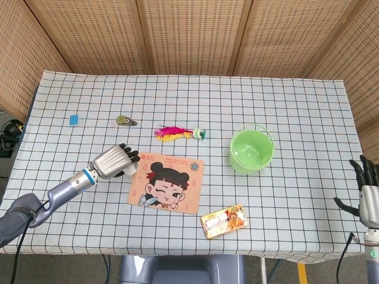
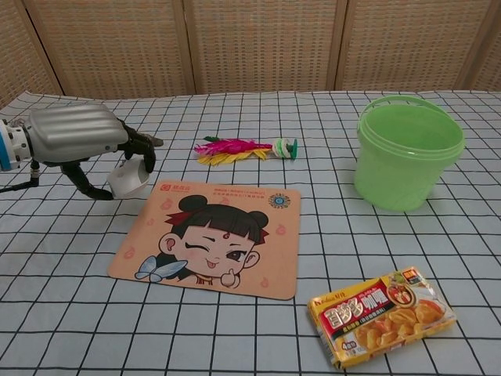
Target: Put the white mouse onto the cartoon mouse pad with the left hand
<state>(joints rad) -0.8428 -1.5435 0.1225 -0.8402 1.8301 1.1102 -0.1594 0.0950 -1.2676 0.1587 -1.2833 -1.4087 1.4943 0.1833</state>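
My left hand (image 1: 113, 161) (image 2: 82, 138) grips the white mouse (image 2: 128, 180) (image 1: 131, 168), lifted off the cloth just left of the cartoon mouse pad (image 1: 167, 183) (image 2: 211, 236). The fingers and thumb clasp the mouse's sides; most of its white body shows below the hand. The pad lies flat at the table's middle front, with a winking girl's face on it and nothing resting on it. My right hand (image 1: 367, 188) stays at the far right table edge with fingers spread and nothing in it; the chest view does not show it.
A green bucket (image 1: 252, 148) (image 2: 406, 150) stands right of the pad. A feather shuttlecock (image 1: 176, 133) (image 2: 244, 148) lies behind the pad, a small round gadget (image 1: 125, 121) and a blue eraser (image 1: 74, 119) further left. A food box (image 1: 224, 220) (image 2: 381, 313) lies front right.
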